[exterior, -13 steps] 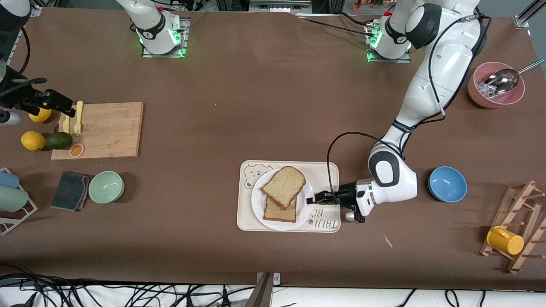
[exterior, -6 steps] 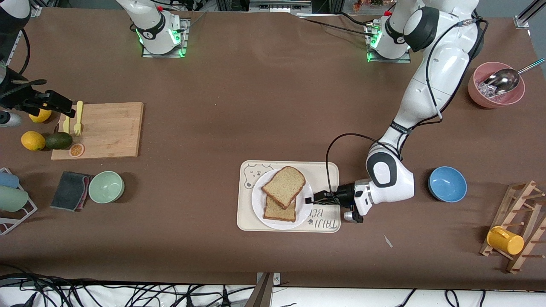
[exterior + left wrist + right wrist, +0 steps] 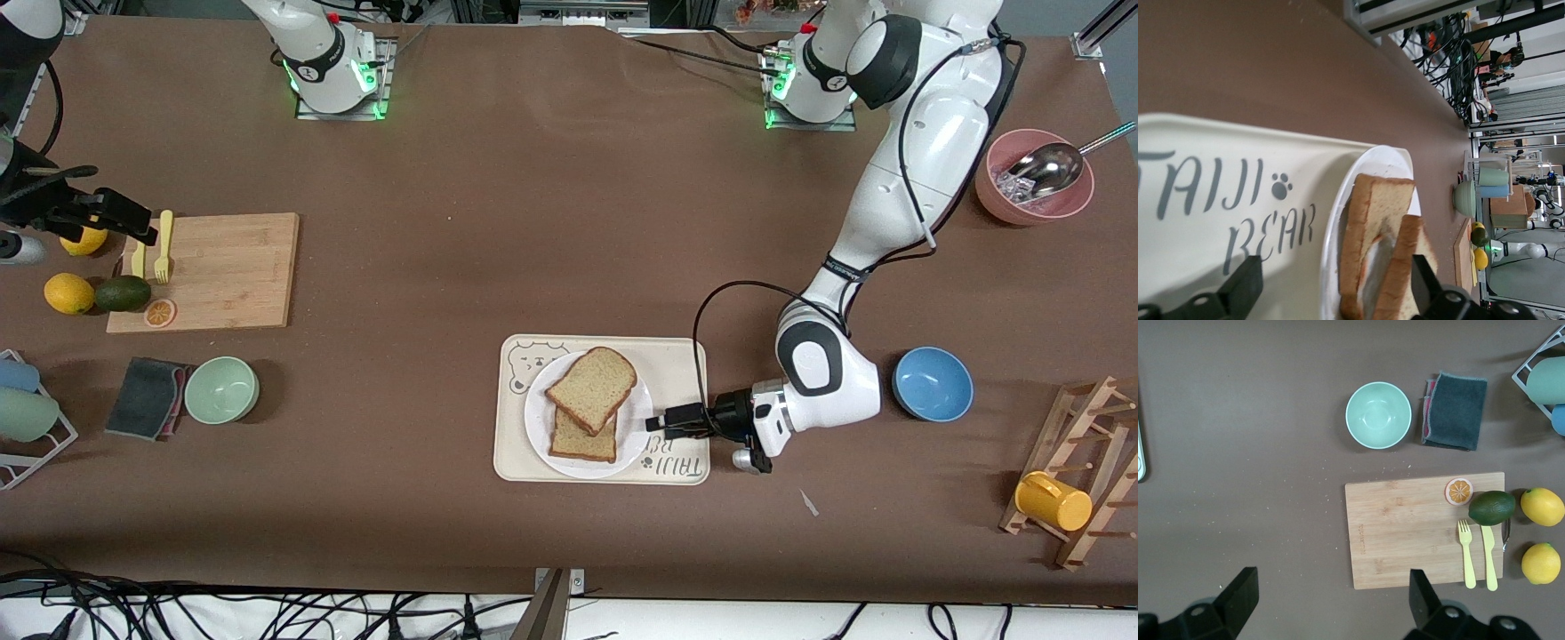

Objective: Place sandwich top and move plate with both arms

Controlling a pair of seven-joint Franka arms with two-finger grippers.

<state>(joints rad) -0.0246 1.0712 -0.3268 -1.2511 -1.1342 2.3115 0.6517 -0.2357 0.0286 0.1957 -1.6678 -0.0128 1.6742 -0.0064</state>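
Note:
The sandwich top (image 3: 592, 386), a light tan slice with a darker crust, lies skewed on a second slice (image 3: 582, 440) on the round white plate (image 3: 539, 418). The plate sits on the cream bear-printed tray (image 3: 676, 364). My left gripper (image 3: 660, 421) is open, low over the tray, beside the plate's rim at the left arm's end. In the left wrist view its fingers (image 3: 1241, 293) straddle the plate (image 3: 1386, 160) and the stacked slices, the sandwich top (image 3: 1408, 267) seen edge-on. My right gripper (image 3: 133, 218) is open and empty, held over the end of the cutting board; it waits there.
A blue bowl (image 3: 932, 384) sits near the left arm's wrist. A pink bowl with a metal scoop (image 3: 1034, 178) and a wooden rack with a yellow mug (image 3: 1053, 500) are at that end. The cutting board (image 3: 213, 271), green bowl (image 3: 221, 389), cloth (image 3: 147, 397) and fruit are at the right arm's end.
The left arm's wrist has shifted a little toward the left arm's end of the table, with the gripper still at the plate's rim. Plate, bread and right arm have not moved.

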